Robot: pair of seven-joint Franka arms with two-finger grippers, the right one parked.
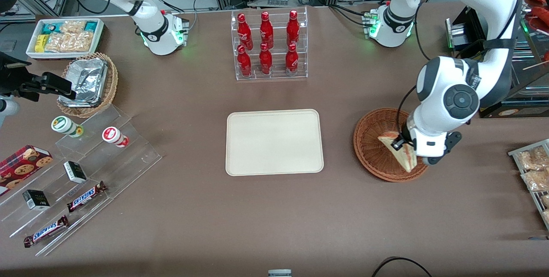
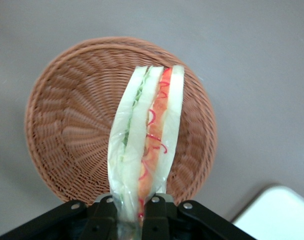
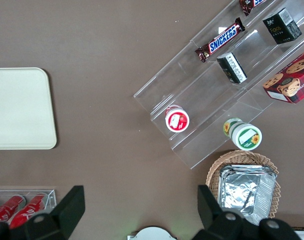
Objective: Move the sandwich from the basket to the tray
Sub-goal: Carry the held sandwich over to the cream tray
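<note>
Just above the basket [image 1: 377, 148] [image 2: 71, 125], the gripper [image 1: 407, 148] [image 2: 129, 210] has its jaws clenched on one corner of the sandwich [image 1: 401, 150] [image 2: 146, 140], which hangs over the wicker, with the bare tray [image 1: 274, 142] [image 2: 277, 215] near, toward the parked arm's end.

front view looks down over the whole table; left wrist view hangs close above the basket [image 2: 66, 125] behind the gripper [image 2: 129, 215], sharing the tray [image 1: 274, 142].

The gripper [image 2: 129, 210] pinched the wedge-shaped sandwich [image 2: 146, 140], hanging just above the round brown basket [image 2: 66, 130]; the empty cream tray [image 1: 274, 142] lay well aside.
</note>
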